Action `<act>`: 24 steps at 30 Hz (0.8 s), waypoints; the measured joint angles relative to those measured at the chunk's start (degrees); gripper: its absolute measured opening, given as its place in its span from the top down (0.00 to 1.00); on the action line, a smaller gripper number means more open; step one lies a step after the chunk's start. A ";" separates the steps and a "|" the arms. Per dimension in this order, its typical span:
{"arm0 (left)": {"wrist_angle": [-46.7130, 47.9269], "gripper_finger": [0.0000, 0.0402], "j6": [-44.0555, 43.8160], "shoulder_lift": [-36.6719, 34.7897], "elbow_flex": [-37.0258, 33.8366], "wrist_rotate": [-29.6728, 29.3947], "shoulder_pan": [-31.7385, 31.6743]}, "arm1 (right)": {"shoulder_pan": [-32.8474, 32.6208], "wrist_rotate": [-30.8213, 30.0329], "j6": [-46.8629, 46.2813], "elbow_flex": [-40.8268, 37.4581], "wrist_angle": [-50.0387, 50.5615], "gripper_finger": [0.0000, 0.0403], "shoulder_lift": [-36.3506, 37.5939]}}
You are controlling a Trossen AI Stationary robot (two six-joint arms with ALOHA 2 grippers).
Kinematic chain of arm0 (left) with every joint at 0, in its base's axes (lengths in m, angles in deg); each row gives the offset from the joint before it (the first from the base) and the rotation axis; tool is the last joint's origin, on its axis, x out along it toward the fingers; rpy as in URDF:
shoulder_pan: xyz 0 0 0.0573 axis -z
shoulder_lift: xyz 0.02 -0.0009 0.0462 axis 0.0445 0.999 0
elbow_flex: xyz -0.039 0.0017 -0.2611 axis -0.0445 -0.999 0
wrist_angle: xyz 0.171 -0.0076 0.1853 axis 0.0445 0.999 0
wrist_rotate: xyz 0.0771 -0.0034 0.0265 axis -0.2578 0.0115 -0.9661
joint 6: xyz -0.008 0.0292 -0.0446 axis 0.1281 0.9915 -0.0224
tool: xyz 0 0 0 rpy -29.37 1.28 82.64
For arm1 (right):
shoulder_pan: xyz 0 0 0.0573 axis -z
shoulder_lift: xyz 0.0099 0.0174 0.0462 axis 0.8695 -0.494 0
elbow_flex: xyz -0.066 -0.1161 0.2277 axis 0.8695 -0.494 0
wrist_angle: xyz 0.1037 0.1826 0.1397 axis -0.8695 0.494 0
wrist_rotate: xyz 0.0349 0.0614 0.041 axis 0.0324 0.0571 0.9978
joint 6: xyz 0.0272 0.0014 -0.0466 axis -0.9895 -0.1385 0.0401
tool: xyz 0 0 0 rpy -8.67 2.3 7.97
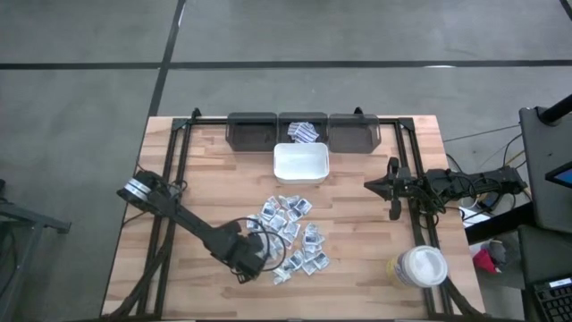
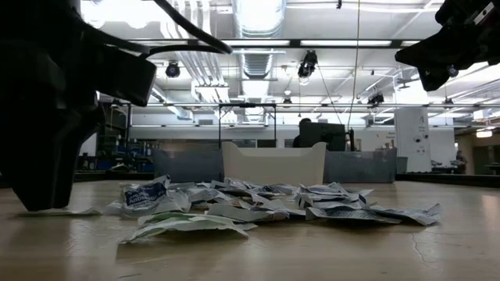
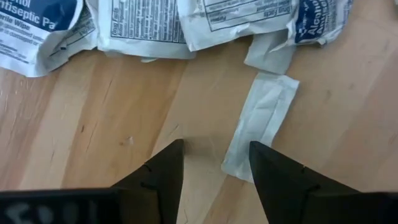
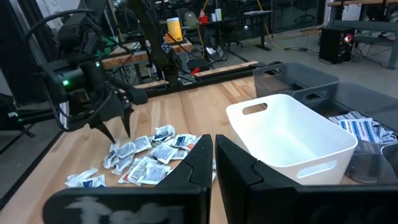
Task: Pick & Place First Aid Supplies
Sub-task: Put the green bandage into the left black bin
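Sachets (image 1: 290,234) lie in a loose heap on the wooden table (image 1: 197,170), near the middle and a bit to the front. You have your left gripper (image 3: 214,163) low over the table at the left edge of that heap. Its two fingers are apart and nothing is between them. A long white sachet (image 3: 261,127) lies flat on the wood just beside one finger. Your right gripper (image 4: 213,152) hangs above the right side of the table, away from the heap, with its fingers together and empty. A white bin (image 1: 300,165) sits past the heap. Behind it are three dark bins (image 1: 303,131), and the middle one holds some sachets. A white round tub (image 1: 422,266) stands at the front right.
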 joint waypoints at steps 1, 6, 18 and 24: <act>-0.09 0.56 -0.10 -0.06 -0.33 0.00 0.00 | 0.00 0.00 0.00 0.00 -0.02 0.96 0.00; -0.50 0.57 -0.50 -0.20 -1.25 0.00 0.00 | 0.01 0.00 0.00 0.00 -0.02 0.96 0.00; -1.92 0.82 -1.11 -0.09 -1.52 -1.12 0.00 | 0.00 0.00 0.00 0.00 -0.01 0.96 0.00; -2.11 0.98 -1.14 -0.06 -1.77 -1.25 0.00 | 0.00 0.00 0.00 0.00 0.00 0.96 0.00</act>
